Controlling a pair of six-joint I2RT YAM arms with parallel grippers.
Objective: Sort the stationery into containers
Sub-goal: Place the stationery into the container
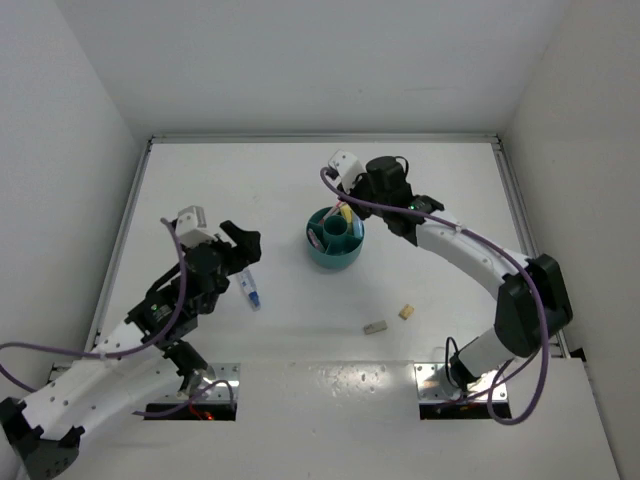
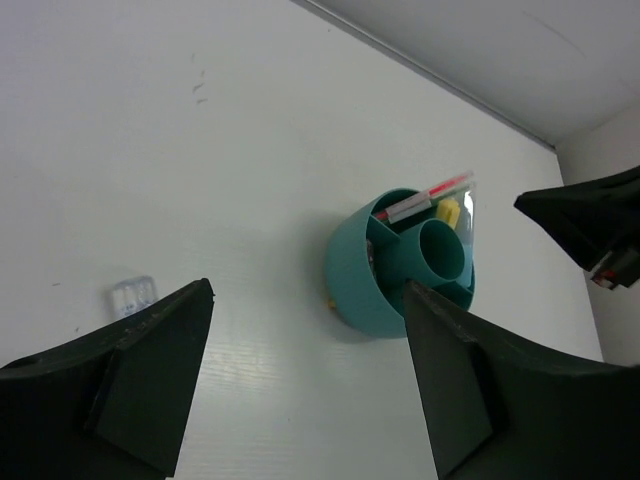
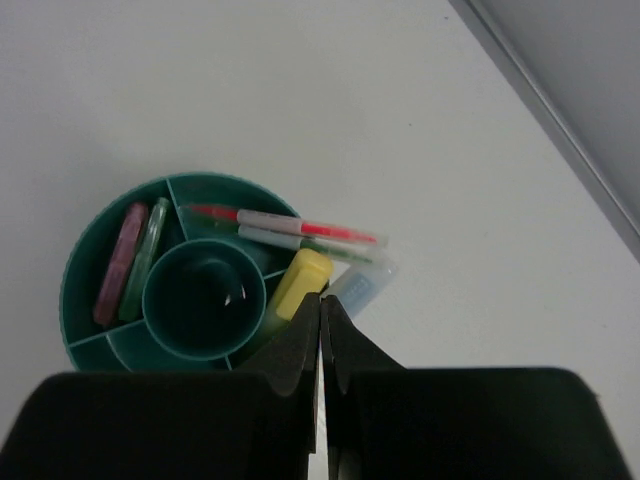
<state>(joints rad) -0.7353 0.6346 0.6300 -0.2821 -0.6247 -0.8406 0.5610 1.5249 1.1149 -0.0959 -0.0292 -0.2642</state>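
1. Jaws of the right gripper (image 3: 320, 305) are pressed together with nothing between them. Their tips hang over the organiser (image 1: 335, 262), just beside the yellow marker (image 3: 296, 284); I cannot tell whether they touch it.
2. Jaws of the left gripper (image 2: 308, 292) stand wide apart and hold nothing, above the surface (image 1: 300, 180) towards its left edge.
3. The organiser sits about mid-surface, slightly nearer the far edge.
4. One ring compartment holds the pink marker (image 3: 120, 262) and mint marker (image 3: 150, 255) side by side.
5. Another holds the pink pen and green pen, and the next one the yellow marker, with a pale marker (image 3: 360, 285) leaning out over the rim.
6. A blue marker (image 1: 250, 290) lies on the surface between the organiser and the left edge, near the left gripper.
7. The tan block (image 1: 406, 312) and grey block (image 1: 375, 327) lie near each other, apart, towards the near edge.
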